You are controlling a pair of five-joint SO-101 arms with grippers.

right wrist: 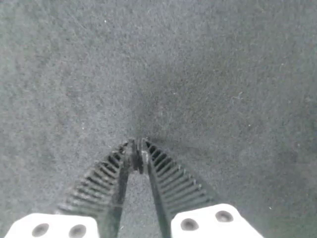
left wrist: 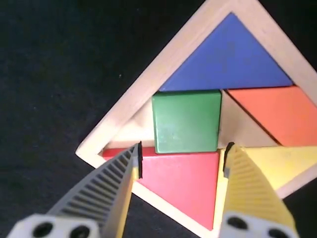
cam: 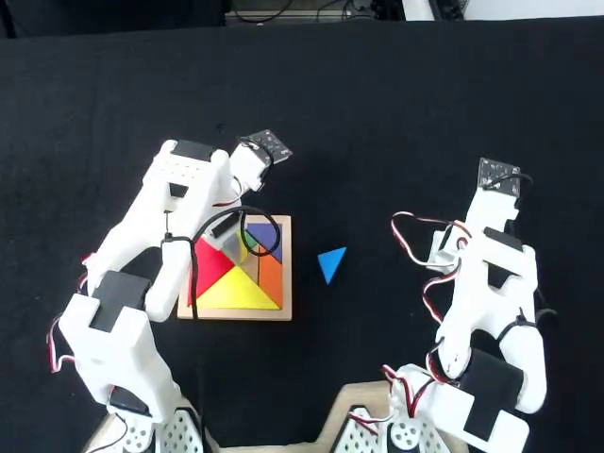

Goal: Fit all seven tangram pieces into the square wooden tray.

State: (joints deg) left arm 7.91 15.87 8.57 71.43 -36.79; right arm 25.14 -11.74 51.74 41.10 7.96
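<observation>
The square wooden tray lies left of centre on the black cloth. In the left wrist view the tray holds a large blue triangle, a green square, an orange piece, a red triangle and a yellow piece. Bare wood shows on both sides of the green square. My left gripper hangs open over the red triangle, its tips just short of the green square. A small blue triangle lies loose on the cloth right of the tray. My right gripper is shut with nothing in it, over bare cloth.
My left arm leans over the tray's left half and hides part of it. My right arm stands at the right side. Black cloth covers the table around both.
</observation>
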